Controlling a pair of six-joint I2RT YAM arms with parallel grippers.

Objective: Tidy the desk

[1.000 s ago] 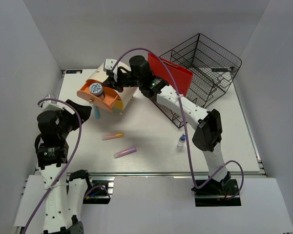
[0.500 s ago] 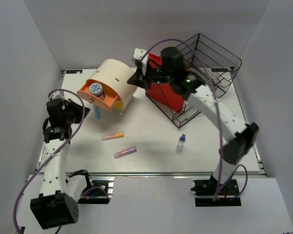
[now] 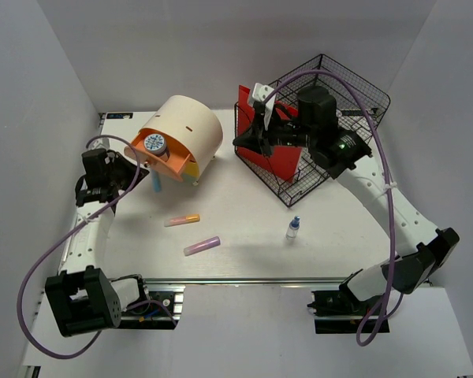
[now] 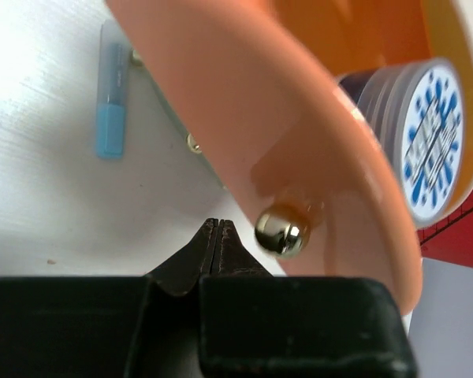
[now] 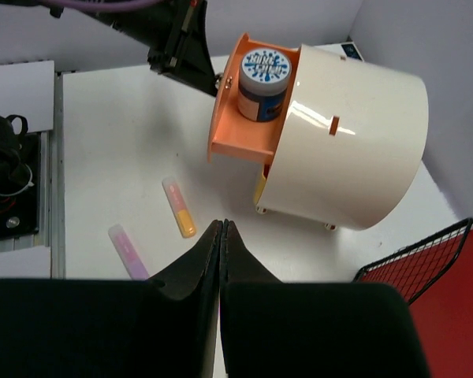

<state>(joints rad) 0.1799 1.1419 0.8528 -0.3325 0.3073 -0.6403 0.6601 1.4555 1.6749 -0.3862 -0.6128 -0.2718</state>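
Note:
On the white desk (image 3: 244, 209) stands a cream round organiser (image 3: 193, 132) with its orange drawer (image 3: 146, 157) pulled out and a blue-lidded jar (image 3: 154, 143) inside. My left gripper (image 4: 219, 226) is shut and empty, its tips just left of the drawer's brass knob (image 4: 282, 230) without holding it. My right gripper (image 5: 222, 227) is also shut and empty; it hovers above the desk between the organiser (image 5: 355, 142) and the black wire basket (image 3: 343, 102). A red folder (image 3: 272, 153) stands in that basket.
A blue highlighter (image 3: 156, 183) lies under the drawer's front. A yellow-pink one (image 3: 181, 220) and a purple one (image 3: 202, 246) lie mid-desk. A small dropper bottle (image 3: 292, 228) stands toward the right. A metal rail (image 3: 244, 279) runs along the near edge.
My right arm swung right, from over the organiser to the basket's front. My left arm reached forward to the drawer and its gripper closed.

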